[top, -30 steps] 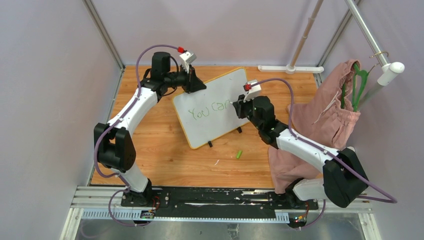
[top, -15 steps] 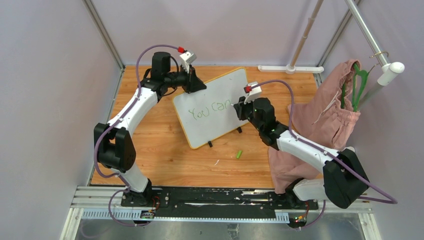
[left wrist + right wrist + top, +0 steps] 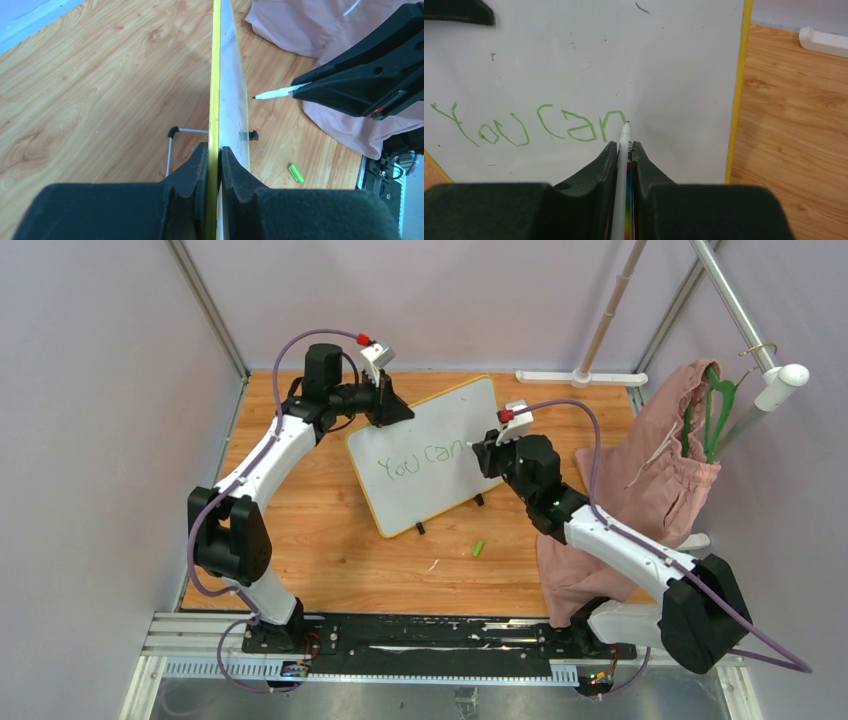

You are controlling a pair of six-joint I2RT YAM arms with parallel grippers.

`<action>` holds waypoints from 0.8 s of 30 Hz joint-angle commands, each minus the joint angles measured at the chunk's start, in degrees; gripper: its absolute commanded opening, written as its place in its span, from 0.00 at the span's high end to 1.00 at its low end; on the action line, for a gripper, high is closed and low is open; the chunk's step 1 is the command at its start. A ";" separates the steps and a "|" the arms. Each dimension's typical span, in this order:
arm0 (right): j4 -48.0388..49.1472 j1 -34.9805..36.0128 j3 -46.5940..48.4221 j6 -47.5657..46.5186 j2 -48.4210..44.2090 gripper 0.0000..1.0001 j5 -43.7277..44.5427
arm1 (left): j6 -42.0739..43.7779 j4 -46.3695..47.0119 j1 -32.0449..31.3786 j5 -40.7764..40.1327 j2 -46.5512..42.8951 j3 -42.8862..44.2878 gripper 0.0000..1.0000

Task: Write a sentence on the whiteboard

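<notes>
Left to right. My left hand [image 3: 214, 150] is clenched on the yellow rim of the whiteboard [image 3: 425, 498], at its far left corner. The board stands tilted on the wooden worktop [image 3: 330, 540], angled with its face toward my right arm. The sentence [image 3: 529, 127] so far reads "You can", in green, on one line across the board's left and middle. My right hand [image 3: 624, 147] grasps a white marker [image 3: 277, 92] between its fingers, the tip at the last stroke of the "n"; I cannot tell whether it touches. A small green cap [image 3: 479, 548] lies on the worktop near the board's feet. A pink garment [image 3: 650, 480] hangs at far right.
</notes>
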 commanded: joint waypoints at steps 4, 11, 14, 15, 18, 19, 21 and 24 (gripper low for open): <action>-0.16 -2.49 1.91 -0.20 -1.19 1.00 2.60 | 2.91 -2.49 -1.83 0.22 0.22 -1.38 1.00; 1.20 -4.49 2.51 0.30 0.31 1.00 2.15 | 2.90 -2.48 -2.09 0.37 0.51 -1.21 1.00; 1.44 -4.51 2.66 0.15 0.61 1.00 1.41 | 2.91 -2.54 -2.09 0.23 0.74 -1.19 1.00; 1.60 -4.54 2.60 0.14 0.62 1.00 1.14 | 2.91 -2.54 -2.09 0.21 0.75 -1.14 1.00; 2.57 -4.53 1.83 0.35 0.30 1.00 0.36 | 3.08 -2.62 -2.14 0.05 0.73 -1.13 1.00; 3.06 -4.51 1.51 0.42 0.26 1.00 0.21 | 3.05 -2.62 -2.17 0.05 0.75 -1.14 1.00; 3.42 -4.51 1.39 0.50 0.27 1.00 0.00 | 3.08 -2.63 -2.18 0.05 0.91 -1.18 1.00; 5.19 -4.53 1.37 0.67 0.15 1.00 0.00 | 3.17 -2.83 -2.36 -0.02 0.99 -1.15 1.00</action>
